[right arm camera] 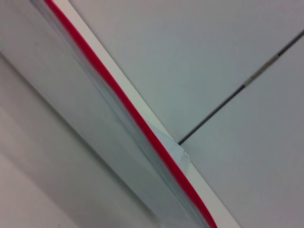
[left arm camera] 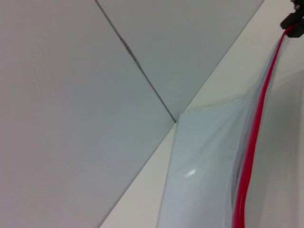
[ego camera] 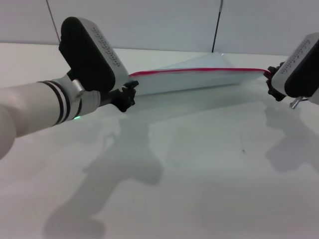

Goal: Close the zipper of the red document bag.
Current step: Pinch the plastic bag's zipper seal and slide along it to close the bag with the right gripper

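The red document bag (ego camera: 199,77) is a pale translucent pouch held stretched just above the white table, red zipper (ego camera: 199,70) along its upper edge. My left gripper (ego camera: 127,95) is clamped at the bag's left end, where the red strip ends. At the right end my right gripper (ego camera: 273,82) is shut on the zipper's tip; the left wrist view shows its black fingers (left arm camera: 293,23) gripping the red strip. That view has the bag (left arm camera: 204,166) and zipper (left arm camera: 251,147) running away from the camera. The zipper (right arm camera: 128,107) crosses the right wrist view diagonally.
The white table (ego camera: 199,164) spreads toward me, carrying only the arms' shadows. Behind the bag stands a grey wall with a dark vertical seam (ego camera: 217,25).
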Robot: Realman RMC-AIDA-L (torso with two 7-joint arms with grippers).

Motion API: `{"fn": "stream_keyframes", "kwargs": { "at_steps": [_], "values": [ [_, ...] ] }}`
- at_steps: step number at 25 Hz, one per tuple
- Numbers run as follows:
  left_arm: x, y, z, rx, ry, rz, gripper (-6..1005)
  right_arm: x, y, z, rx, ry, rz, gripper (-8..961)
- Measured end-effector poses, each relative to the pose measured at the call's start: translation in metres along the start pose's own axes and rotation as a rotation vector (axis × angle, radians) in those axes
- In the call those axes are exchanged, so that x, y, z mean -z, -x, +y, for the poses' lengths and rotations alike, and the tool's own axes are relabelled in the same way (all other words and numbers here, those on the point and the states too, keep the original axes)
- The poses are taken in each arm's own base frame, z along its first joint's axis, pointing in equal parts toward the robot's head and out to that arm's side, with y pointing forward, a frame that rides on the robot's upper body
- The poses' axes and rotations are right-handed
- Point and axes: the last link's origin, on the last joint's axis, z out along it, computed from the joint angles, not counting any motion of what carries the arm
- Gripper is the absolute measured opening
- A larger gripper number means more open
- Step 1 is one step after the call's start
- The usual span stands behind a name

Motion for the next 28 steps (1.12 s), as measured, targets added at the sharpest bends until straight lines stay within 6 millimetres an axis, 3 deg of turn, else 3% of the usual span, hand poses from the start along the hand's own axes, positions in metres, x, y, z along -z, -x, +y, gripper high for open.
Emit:
{"fn": "stream_keyframes", "kwargs": {
  "at_steps": [24,28],
  "values": [
    [-0.001,-0.001,-0.009,-0.010,-0.027,0.006,85,-0.003,-0.005,0.002,0.024,-0.018,0.012,144],
    [-0.006,-0.004,-0.010,-0.018,-0.035,0.016,86,-0.003,-0.005,0.001,0.008,-0.020,0.010,240]
  ]
}}
